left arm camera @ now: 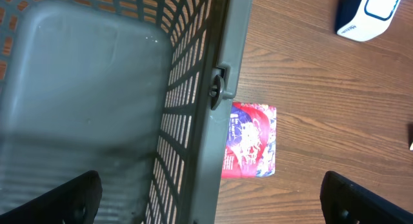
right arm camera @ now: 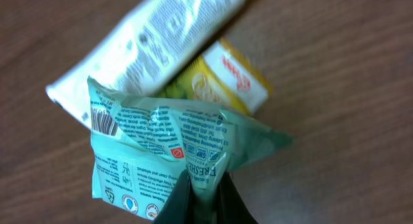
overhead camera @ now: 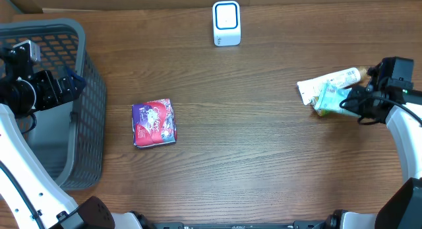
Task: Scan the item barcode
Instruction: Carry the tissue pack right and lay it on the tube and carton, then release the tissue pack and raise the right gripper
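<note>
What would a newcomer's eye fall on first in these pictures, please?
The right claw, shut on a crumpled green packet at the right edge of the table, draws the eye first, with a white tube and a yellow packet lying right by it. Next come the red-and-purple packet alone left of centre and the grey basket at the far left.
</note>
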Robot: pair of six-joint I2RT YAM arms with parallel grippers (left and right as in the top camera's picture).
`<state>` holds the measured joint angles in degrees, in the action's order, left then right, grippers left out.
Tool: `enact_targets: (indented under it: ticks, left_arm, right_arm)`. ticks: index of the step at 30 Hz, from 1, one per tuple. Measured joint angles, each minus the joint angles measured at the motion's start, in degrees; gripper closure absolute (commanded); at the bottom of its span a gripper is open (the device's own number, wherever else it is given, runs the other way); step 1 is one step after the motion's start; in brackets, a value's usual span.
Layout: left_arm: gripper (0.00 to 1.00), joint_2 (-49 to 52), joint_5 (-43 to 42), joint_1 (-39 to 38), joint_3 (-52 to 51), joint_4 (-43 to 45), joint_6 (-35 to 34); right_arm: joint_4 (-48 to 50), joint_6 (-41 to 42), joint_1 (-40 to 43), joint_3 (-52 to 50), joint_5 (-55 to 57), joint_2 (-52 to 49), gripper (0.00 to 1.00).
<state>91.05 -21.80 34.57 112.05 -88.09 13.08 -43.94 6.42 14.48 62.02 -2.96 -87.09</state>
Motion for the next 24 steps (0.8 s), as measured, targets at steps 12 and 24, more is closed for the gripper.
enact_targets:
  ticks: [12, 24]
  left_arm:
    - [0.0, 0.0, 0.0, 0.0, 0.0, 0.0, 0.0]
    - [0.0, 0.0, 0.0, 0.0, 0.0, 0.0, 0.0]
  right_arm:
    - [5.4, 2.5, 0.1, 0.0, -0.3, 0.0, 0.36]
    - [-1.1, 4.0, -0.4, 12.1, -21.4, 0.0, 0.0]
